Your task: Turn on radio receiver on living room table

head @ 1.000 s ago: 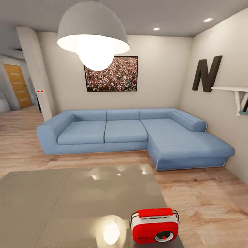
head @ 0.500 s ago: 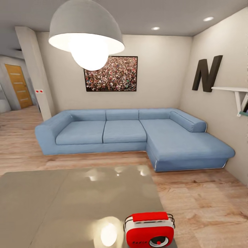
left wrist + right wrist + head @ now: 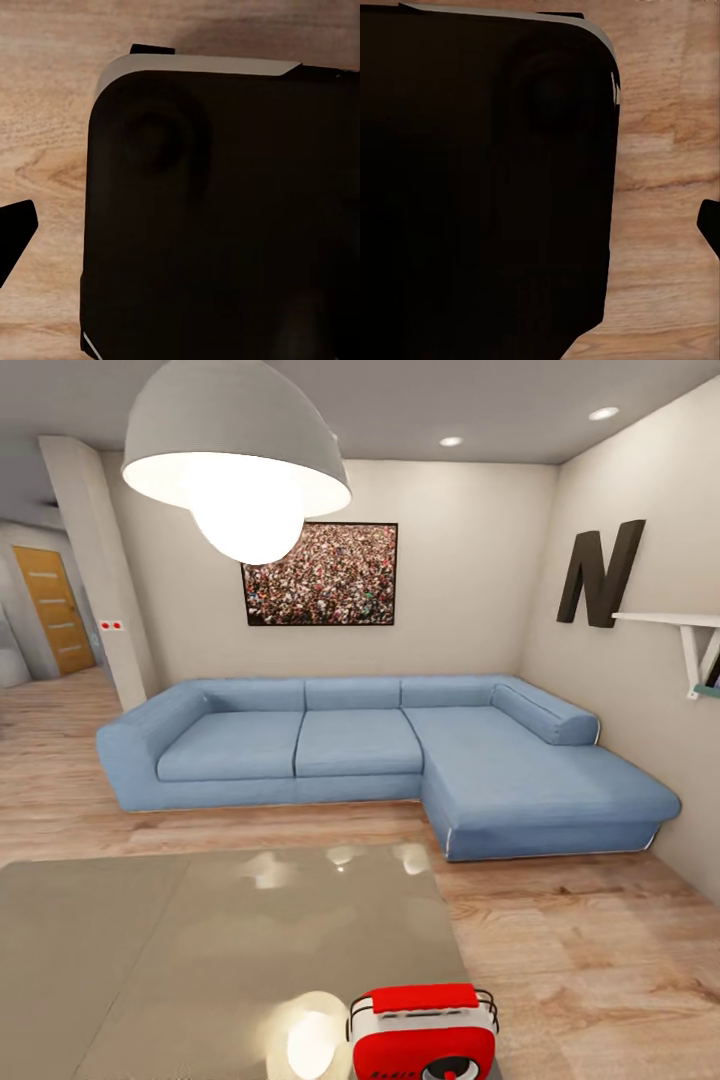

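The red radio receiver (image 3: pixel 422 1035) with white trim and a red top handle stands upright at the near right corner of the glossy grey-taupe table (image 3: pixel 200 950). The picture's lower edge cuts off its face and dial. In the left wrist view, one dark fingertip (image 3: pixel 15 232) shows at the edge beside the robot's dark body (image 3: pixel 225 217), above wood floor. The right wrist view likewise shows one dark fingertip (image 3: pixel 711 225) beside the dark body (image 3: pixel 480 180). Neither view lets me tell how the jaws stand.
A blue L-shaped sofa (image 3: pixel 380 760) lies beyond the table against the cream wall, under a crowd picture (image 3: pixel 320 573). A big white pendant lamp (image 3: pixel 235 450) hangs overhead. A dark letter N (image 3: pixel 598 573) and a white shelf (image 3: pixel 680 625) are on the right wall. Wood floor (image 3: pixel 590 960) runs right of the table.
The whole head view has shifted: the radio now sits lower and further left in the picture, and the lamp further left. The camera moved; the things themselves stand as before.
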{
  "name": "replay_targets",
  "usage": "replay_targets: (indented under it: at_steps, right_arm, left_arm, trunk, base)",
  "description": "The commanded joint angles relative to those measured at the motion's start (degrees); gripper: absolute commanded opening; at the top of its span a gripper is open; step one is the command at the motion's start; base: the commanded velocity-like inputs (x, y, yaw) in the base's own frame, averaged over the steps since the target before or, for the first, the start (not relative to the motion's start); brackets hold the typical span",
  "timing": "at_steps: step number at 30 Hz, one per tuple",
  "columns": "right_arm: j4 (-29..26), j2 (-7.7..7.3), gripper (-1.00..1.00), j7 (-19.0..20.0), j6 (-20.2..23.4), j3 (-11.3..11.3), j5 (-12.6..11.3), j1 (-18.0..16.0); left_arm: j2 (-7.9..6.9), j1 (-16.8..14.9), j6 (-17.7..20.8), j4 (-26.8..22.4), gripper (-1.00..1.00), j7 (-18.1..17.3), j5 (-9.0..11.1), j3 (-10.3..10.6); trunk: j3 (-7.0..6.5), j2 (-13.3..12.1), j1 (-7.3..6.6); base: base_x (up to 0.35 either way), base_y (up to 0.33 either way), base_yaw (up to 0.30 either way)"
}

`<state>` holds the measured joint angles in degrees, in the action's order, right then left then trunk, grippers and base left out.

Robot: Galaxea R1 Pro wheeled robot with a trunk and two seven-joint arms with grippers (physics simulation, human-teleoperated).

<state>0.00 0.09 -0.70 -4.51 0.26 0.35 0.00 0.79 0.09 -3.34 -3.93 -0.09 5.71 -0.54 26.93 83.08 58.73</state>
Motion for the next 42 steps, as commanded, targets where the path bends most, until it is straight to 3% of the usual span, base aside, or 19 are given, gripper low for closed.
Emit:
replay_targets:
  at_steps: [1,12,28,42]
  right_arm:
    - [0.0,0.00,1.00,0.0,0.0,0.0,0.0,0.0]
    - [0.0,-0.01,1.00,0.0,-0.1,0.0,0.0,0.0]
    - [0.0,-0.03,1.00,0.0,0.0,0.0,0.0,0.0]
    - [0.0,-0.10,1.00,0.0,0.0,0.0,-0.1,0.0]
  left_arm:
    - [0.00,0.0,0.0,0.0,1.00,0.0,0.0,0.0]
    - [0.05,0.0,0.0,0.0,1.00,0.0,0.0,0.0]
    - [-0.09,0.0,0.0,0.0,1.00,0.0,0.1,0.0]
    - [-0.01,0.0,0.0,0.0,1.00,0.1,0.1,0.0]
  trunk:
    - [0.00,0.0,0.00]
    - [0.00,0.0,0.00]
    - [0.00,0.0,0.00]
    - [0.00,0.0,0.00]
  base:
    - [0.001,-0.001,0.156]
    - [0.001,0.000,0.195]
    - [0.223,-0.067,0.010]
    - [0.029,-0.012,0.000]
